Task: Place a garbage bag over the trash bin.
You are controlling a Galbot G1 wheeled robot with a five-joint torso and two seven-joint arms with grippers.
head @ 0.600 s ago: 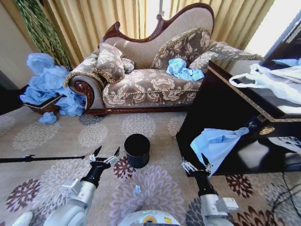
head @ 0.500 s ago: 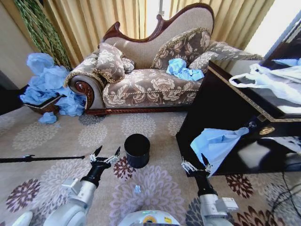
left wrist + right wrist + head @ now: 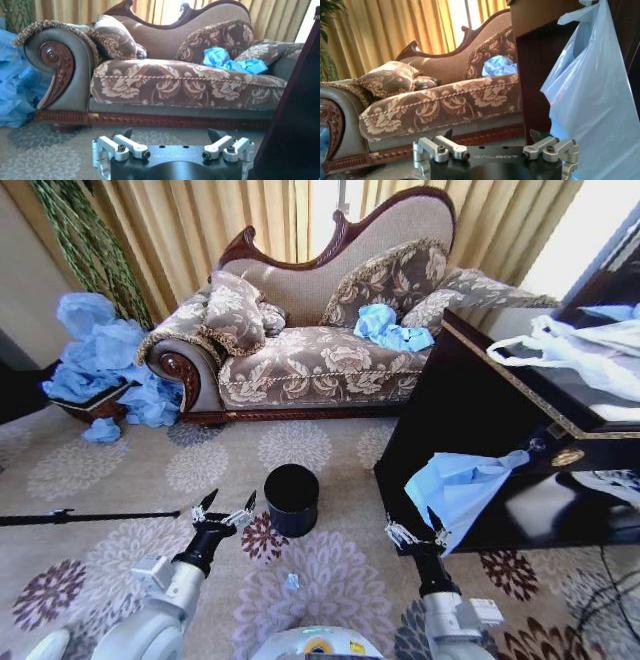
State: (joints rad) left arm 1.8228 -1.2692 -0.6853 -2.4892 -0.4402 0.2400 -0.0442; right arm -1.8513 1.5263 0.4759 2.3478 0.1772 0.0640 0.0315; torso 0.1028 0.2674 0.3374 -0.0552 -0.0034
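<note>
The small black trash bin (image 3: 291,498) stands upright on the patterned carpet, between my two arms. My left gripper (image 3: 222,508) hovers open just left of it, nothing between its fingers (image 3: 127,133). A light-blue garbage bag (image 3: 460,485) hangs from a knob on the front of the dark table (image 3: 470,395). Just below and left of the bag my right gripper (image 3: 418,530) stands open, clear of it. In the right wrist view the garbage bag (image 3: 592,97) hangs close beside the open right gripper (image 3: 491,134).
A floral sofa (image 3: 320,365) stands behind the bin with a crumpled blue bag (image 3: 388,328) on its seat. A heap of blue bags (image 3: 100,360) lies at the left. White bags (image 3: 580,350) lie on the table. A black pole (image 3: 90,517) and a blue scrap (image 3: 291,582) lie on the carpet.
</note>
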